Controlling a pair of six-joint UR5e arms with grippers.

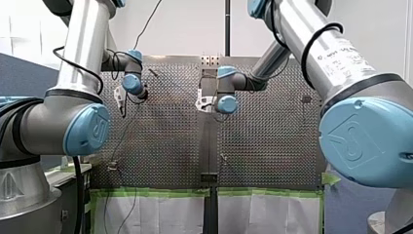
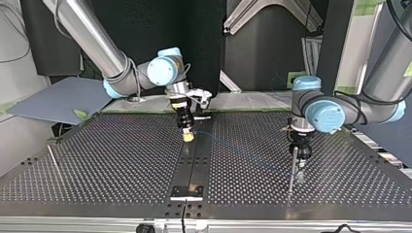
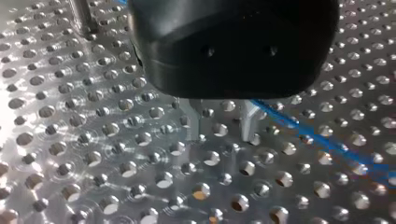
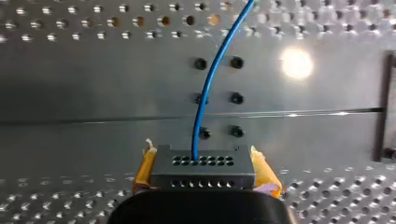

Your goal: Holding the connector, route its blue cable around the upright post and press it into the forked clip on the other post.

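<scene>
In the right wrist view my right gripper [image 4: 203,164], with yellow pads, is shut on a dark multi-hole connector [image 4: 203,171]. A blue cable [image 4: 205,93] rises out of the connector over the plate. The top view shows this gripper [image 2: 188,136] low over the table's middle strip, and the cable [image 2: 248,154] trails faintly toward a thin upright post [image 2: 292,170]. My left gripper [image 2: 299,160] hangs right beside that post. In the left wrist view its metal fingers [image 3: 189,122] stand open with only bare plate in the gap, and the blue cable [image 3: 327,144] runs past the outer side of one finger.
The perforated metal table [image 2: 107,165] has a dark middle strip ending in a small bracket [image 2: 186,192] near the top view's bottom. Another thin post [image 2: 52,156] leans at the top view's left. A post base [image 3: 84,16] stands beside my left gripper.
</scene>
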